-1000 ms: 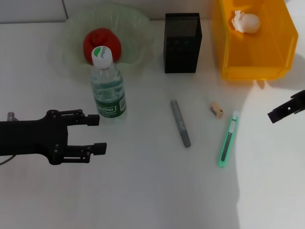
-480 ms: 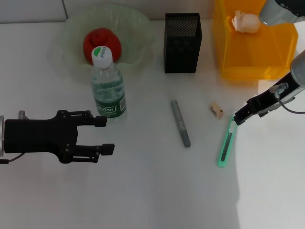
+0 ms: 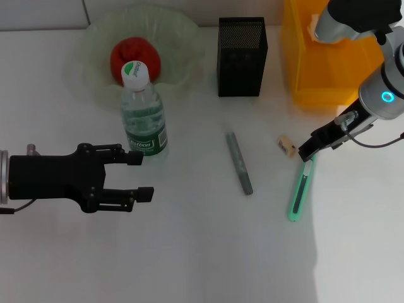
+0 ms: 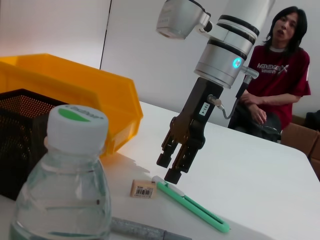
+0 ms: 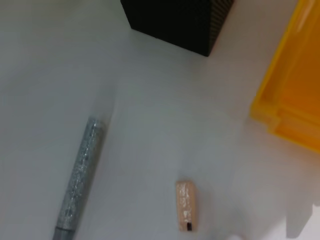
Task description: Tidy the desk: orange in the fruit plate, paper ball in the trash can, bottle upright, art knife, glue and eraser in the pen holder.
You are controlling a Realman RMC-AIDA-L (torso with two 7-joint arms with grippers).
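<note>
The orange [image 3: 130, 57] lies in the pale green fruit plate [image 3: 183, 38]. The bottle [image 3: 142, 117] stands upright just in front of the plate. My left gripper [image 3: 141, 175] is open, beside the bottle, with nothing in it. The grey glue stick [image 3: 240, 163], the eraser [image 3: 286, 146] and the green art knife [image 3: 300, 189] lie on the table in front of the black pen holder [image 3: 242, 55]. Open most of the way, my right gripper [image 3: 305, 153] hovers over the knife's far end [image 4: 167, 168]. My right arm hides the paper ball in the yellow trash can [image 3: 334, 69].
In the left wrist view the bottle [image 4: 65, 175], pen holder [image 4: 20, 135], eraser [image 4: 143, 188] and knife [image 4: 192, 206] show close by, and a person [image 4: 277, 65] sits beyond the table. The right wrist view shows glue [image 5: 80, 175] and eraser [image 5: 186, 205].
My right arm has swung in from the right edge and come down over the knife's far end. My left gripper has shifted slightly right, still open.
</note>
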